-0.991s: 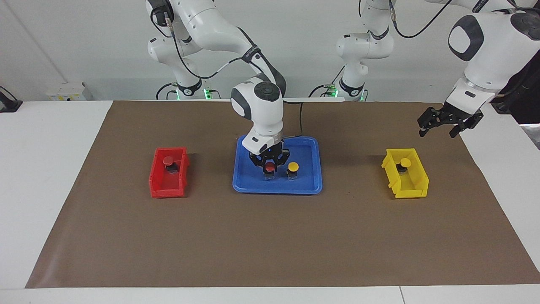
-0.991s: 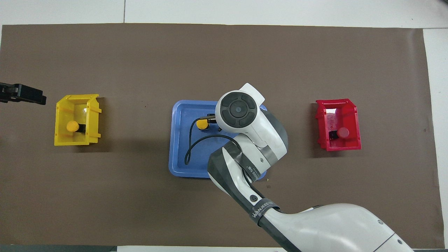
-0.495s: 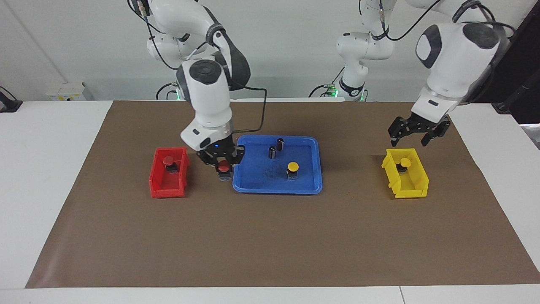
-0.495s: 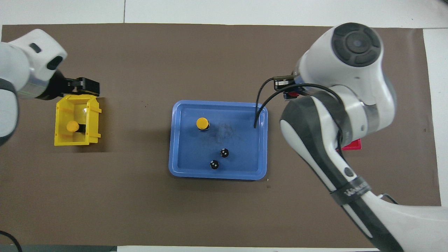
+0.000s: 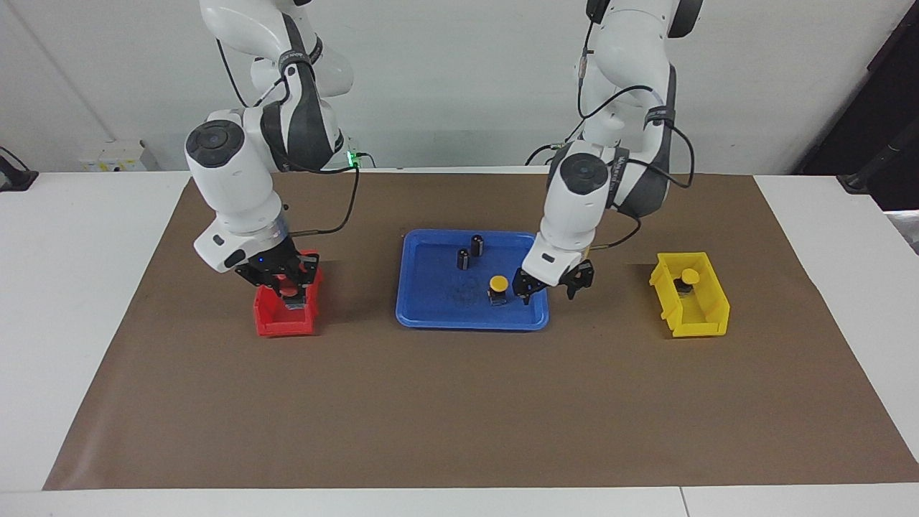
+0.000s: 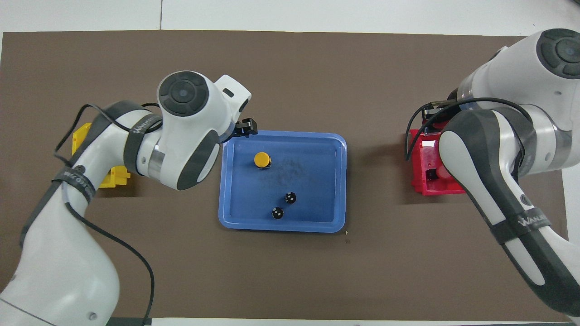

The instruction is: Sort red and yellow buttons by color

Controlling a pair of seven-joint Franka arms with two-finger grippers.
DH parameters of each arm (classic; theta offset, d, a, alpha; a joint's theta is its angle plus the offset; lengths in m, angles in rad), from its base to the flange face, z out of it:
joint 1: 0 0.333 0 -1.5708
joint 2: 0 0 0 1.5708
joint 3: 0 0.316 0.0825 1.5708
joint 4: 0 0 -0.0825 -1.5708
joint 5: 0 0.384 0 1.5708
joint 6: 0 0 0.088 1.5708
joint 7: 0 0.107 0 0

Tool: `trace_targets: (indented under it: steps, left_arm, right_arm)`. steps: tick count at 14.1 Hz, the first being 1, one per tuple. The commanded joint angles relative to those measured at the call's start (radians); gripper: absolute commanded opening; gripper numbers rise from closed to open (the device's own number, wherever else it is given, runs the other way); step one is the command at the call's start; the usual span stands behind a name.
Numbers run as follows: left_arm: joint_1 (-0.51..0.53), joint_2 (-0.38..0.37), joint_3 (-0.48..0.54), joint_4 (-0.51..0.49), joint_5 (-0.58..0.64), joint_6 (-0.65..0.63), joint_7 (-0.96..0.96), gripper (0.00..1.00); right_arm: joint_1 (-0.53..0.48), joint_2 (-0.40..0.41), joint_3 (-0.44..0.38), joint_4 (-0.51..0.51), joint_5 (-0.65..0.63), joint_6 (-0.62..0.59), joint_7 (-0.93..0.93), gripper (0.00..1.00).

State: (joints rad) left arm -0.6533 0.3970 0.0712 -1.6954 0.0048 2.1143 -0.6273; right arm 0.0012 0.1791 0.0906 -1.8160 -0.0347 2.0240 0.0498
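Left hand (image 5: 551,284) spread apart over blue tray (image 5: 431,316), just beside yellow button (image 5: 497,287); right hand (image 5: 286,281) clamped on red button (image 5: 288,291) over red bin (image 5: 276,324).

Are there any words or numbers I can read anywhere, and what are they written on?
"WANJEED", or close to it: on the grey band around the right arm, overhead view; last letters uncertain.
Similar lettering on the left arm bands: too blurred to read.
Nothing on the bins, tray or buttons.

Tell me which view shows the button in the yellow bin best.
The facing view: the yellow-capped button sits in plain sight inside the yellow bin. In the overhead view the left arm covers most of that bin, and the button is hidden.
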Motion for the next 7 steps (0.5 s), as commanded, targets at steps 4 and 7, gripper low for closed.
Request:
trace_targets:
  steps: [4, 7]
  left_arm:
    - [-0.083, 0.042, 0.018, 0.046, 0.023, -0.028, -0.097, 0.99]
    - [-0.088, 0.037, 0.015, 0.045, 0.017, -0.08, -0.097, 0.95]
  right_arm:
    - [-0.07, -0.095, 0.012, -0.215, 0.071, 0.171, -0.126, 0.24]
    - [-0.089, -0.098, 0.012, -0.265, 0.093, 0.234, -0.154, 0.24]
